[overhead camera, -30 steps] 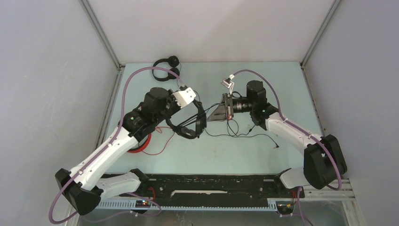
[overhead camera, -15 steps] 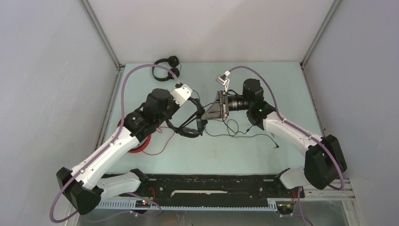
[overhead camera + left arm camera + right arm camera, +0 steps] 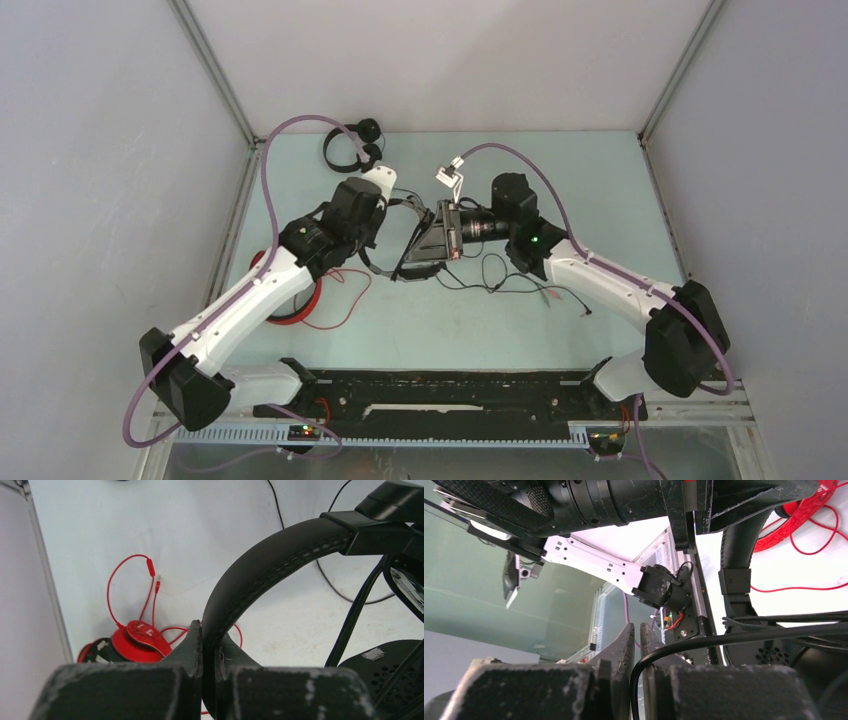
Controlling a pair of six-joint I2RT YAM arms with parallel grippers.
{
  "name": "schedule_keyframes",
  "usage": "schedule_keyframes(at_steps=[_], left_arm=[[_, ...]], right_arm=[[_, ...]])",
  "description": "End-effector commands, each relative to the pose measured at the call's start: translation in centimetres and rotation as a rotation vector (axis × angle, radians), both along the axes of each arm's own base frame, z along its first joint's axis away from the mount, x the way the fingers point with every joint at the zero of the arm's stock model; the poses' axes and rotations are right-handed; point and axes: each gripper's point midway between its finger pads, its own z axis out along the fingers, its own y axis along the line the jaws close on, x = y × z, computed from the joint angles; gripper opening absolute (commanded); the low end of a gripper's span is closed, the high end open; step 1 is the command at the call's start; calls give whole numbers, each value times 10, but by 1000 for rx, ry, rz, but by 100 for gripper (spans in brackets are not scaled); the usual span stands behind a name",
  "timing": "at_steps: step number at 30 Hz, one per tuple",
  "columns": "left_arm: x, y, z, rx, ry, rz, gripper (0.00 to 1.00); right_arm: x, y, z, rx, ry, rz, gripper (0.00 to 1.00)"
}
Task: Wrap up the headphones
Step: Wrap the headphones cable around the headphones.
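The bulkier black headphones (image 3: 380, 268) hang above the table between my two arms. My left gripper (image 3: 398, 213) is shut on their padded headband (image 3: 270, 555), which fills the gap between the fingers in the left wrist view (image 3: 210, 640). My right gripper (image 3: 405, 268) sits right beside them, its jaws only a cable's width apart with the thin black cable (image 3: 704, 642) running between them. An ear cup (image 3: 774, 655) shows just past the fingers. The rest of the cable (image 3: 500, 275) trails over the table. Red headphones (image 3: 295, 305) lie at the left, and slim black headphones (image 3: 350, 145) at the back.
The red headphones' thin cable (image 3: 130, 565) loops loosely on the table near the left arm. The enclosure walls close in on the left, right and back. A black rail (image 3: 450, 395) runs along the near edge between the arm bases.
The right arm has shifted left. The left wrist has turned and carried the black headphones with it. The right gripper followed, its jaws easing slightly round the cable.
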Motion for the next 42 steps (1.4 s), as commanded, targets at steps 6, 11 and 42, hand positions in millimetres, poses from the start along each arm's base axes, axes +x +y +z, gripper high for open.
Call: schedule_keyframes(at_steps=[6, 11, 42], left_arm=[[7, -7, 55, -365, -104, 238, 0], [6, -8, 74, -498, -120, 301, 0], [-20, -28, 144, -867, -123, 243, 0]], right_arm=[[-3, 7, 6, -48, -324, -90, 15], [6, 8, -10, -126, -444, -146, 15], [-3, 8, -64, -59, -1103, -256, 17]])
